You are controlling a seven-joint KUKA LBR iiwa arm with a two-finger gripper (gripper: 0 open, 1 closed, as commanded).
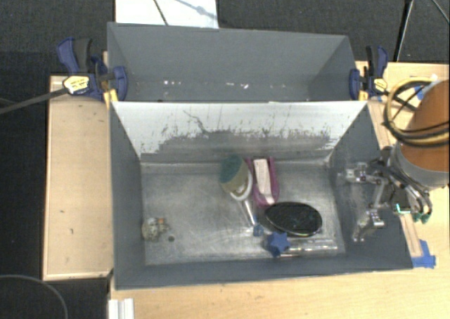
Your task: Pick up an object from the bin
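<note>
Camera view is showing the black oval disc [294,218] lying flat, front right in the bin [184,206], and we are judging it stiff, light, slick, best pinched across its narrow width. Beyond its right edge, the hand [360,202] is hanging apart, empty.

arm [426,143] cut by right edge, tiny lump [156,228] at bin's left unidentifiable

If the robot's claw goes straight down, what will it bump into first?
Probably just the bare grey right wall of the bin, no loose thing. The gripper hangs to the right of the black oval thing, apart from it. Depth is hard to judge here.
</note>
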